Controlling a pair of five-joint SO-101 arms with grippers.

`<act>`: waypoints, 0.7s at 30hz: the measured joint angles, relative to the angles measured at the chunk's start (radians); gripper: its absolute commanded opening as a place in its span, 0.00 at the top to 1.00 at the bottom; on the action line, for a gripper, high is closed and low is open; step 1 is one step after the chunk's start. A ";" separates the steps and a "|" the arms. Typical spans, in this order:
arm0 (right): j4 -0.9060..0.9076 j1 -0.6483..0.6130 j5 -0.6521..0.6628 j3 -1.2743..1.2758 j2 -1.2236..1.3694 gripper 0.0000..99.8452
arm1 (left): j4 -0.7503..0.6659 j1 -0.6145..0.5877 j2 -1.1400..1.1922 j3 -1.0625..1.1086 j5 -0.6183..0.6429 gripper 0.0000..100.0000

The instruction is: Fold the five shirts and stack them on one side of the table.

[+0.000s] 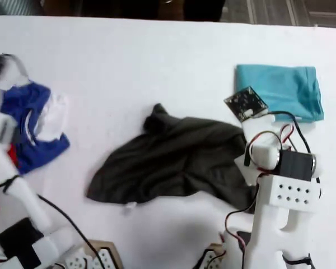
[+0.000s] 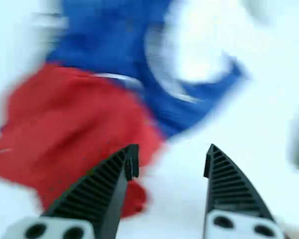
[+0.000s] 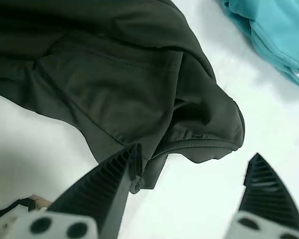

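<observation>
Dark grey-green cloth at the middle of the white table (image 1: 129, 50): a crumpled dark grey-green shirt (image 1: 173, 159), unfolded, lying in a loose heap with deep creases and a hem turned over. Beyond its far right end and apart from it, a neatly folded teal shirt (image 1: 283, 89), flat near the right side of the table. Over at the left side, a jumbled pile: a rumpled blue shirt (image 1: 28, 120) tangled with a white shirt (image 1: 55, 109), and touching the blue one at the near edge, a red shirt (image 2: 65, 129). At the near right edge of the dark heap, the right gripper (image 3: 194, 154), spread wide and holding nothing, one black ribbed finger (image 3: 114, 184) overlapping the hem, the other over bare table; cannot tell whether it touches the cloth. Above the left pile, the left gripper (image 2: 172, 152), parted to a moderate gap and likewise holding nothing, one finger across the edge of the red shirt, the other over the white surface, with the blue shirt further on. Rising from the near right edge of the table, the white right arm (image 1: 280, 190); at the near left, the white left arm (image 1: 14, 196).
</observation>
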 measured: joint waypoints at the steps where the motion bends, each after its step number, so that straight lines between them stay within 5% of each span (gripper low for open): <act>1: 0.002 0.000 0.000 0.000 0.000 0.68 | 0.043 0.040 0.000 0.023 0.000 0.77; 12: 0.002 0.000 0.000 0.000 0.000 0.68 | 0.118 0.304 0.000 0.358 0.066 0.77; 21: 0.002 0.000 0.000 0.000 0.000 0.68 | -0.057 0.420 0.000 0.568 0.057 0.77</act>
